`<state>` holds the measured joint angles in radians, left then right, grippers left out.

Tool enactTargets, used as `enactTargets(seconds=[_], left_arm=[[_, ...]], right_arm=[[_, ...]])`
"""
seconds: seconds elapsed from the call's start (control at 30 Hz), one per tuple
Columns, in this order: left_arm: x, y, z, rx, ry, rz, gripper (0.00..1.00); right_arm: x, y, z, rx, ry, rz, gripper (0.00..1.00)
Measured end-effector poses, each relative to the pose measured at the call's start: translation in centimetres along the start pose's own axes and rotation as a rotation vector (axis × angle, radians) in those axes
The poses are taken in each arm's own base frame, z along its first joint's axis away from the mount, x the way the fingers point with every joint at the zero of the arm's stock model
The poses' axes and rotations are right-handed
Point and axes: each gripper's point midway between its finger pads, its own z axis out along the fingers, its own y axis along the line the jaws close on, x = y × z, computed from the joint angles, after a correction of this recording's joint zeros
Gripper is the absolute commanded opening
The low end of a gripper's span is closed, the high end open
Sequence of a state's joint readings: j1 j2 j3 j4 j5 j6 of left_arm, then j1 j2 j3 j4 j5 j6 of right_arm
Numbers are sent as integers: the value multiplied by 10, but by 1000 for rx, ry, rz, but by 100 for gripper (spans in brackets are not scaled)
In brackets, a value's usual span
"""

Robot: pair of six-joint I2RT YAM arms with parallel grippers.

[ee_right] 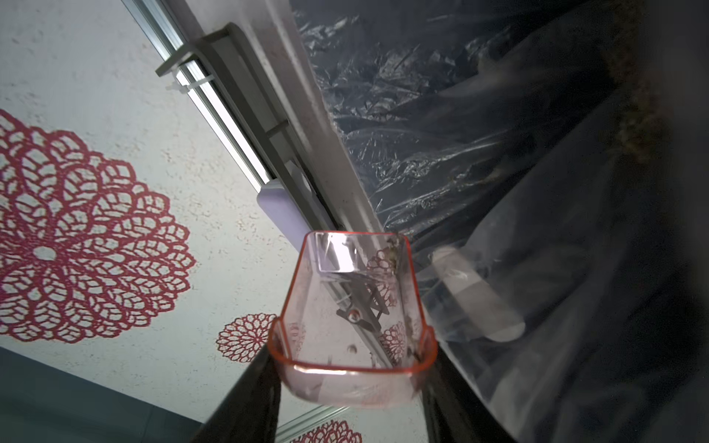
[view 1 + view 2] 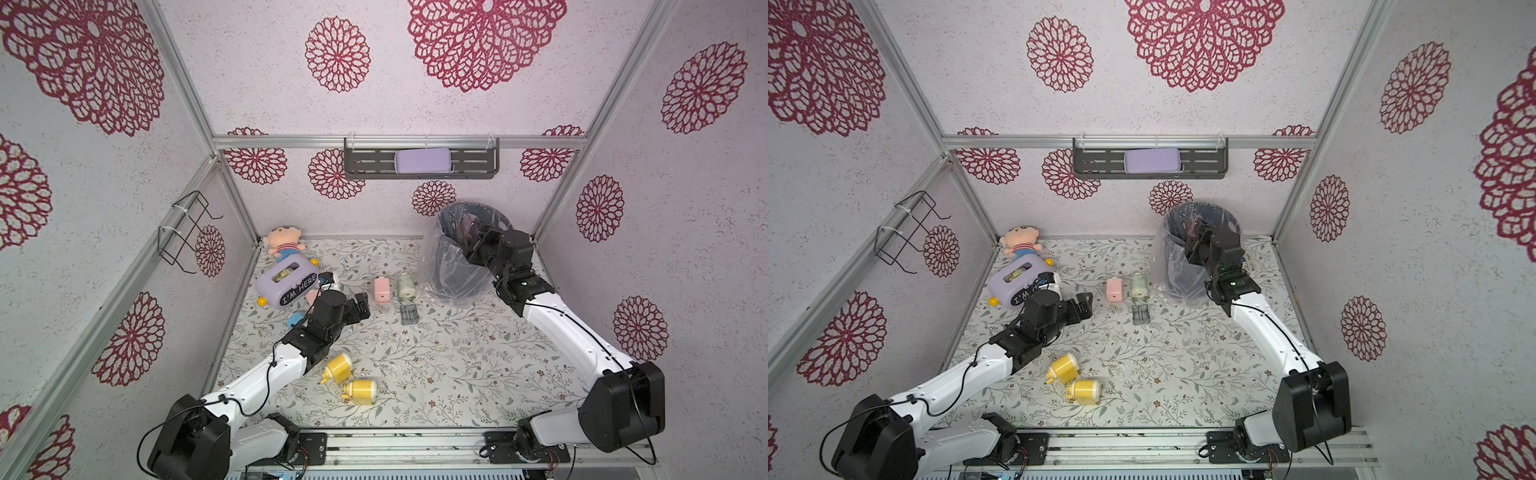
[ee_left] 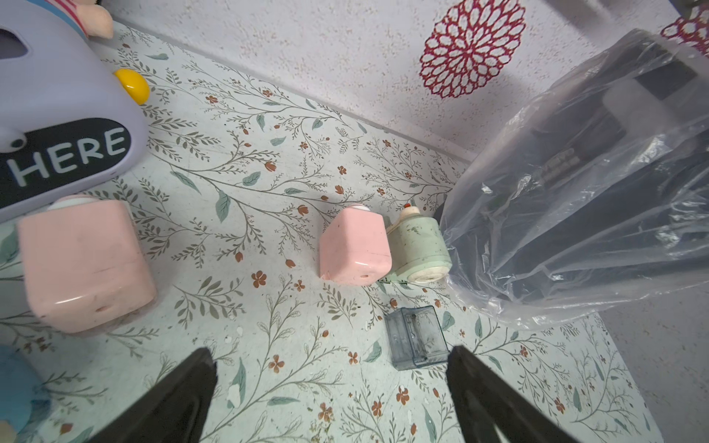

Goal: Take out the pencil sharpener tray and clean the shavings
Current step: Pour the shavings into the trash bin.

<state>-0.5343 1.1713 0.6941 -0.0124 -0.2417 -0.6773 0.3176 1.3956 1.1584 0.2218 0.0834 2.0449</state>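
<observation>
A flower-printed table is enclosed by white walls with red rosettes. A clear pink tray, almost bare with a few specks along one wall, is clamped in the narrowed jaws of the right gripper, whose arm is stretched over the mouth of the bag-lined bin at the far right. The left gripper is spread wide and empty, held low near a pink sharpener.

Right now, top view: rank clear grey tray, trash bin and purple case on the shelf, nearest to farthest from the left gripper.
1. clear grey tray: on the table, just to the robot's right of the open left gripper.
2. trash bin: back right corner, bag-lined.
3. purple case: up on the back-wall shelf, farthest.
</observation>
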Motion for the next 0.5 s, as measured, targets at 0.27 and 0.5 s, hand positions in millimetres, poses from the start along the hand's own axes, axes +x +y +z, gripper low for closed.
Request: enactTargets(seconds=[0.27,0.5], left_arm=[[-11,-8,-16,38,-52,15,97],[-12,-15,-28,66,-91,43,97]], right_arm=[[4,7,2,-2,9,-5,31],[16,30,-3,-55,39,-23,31]])
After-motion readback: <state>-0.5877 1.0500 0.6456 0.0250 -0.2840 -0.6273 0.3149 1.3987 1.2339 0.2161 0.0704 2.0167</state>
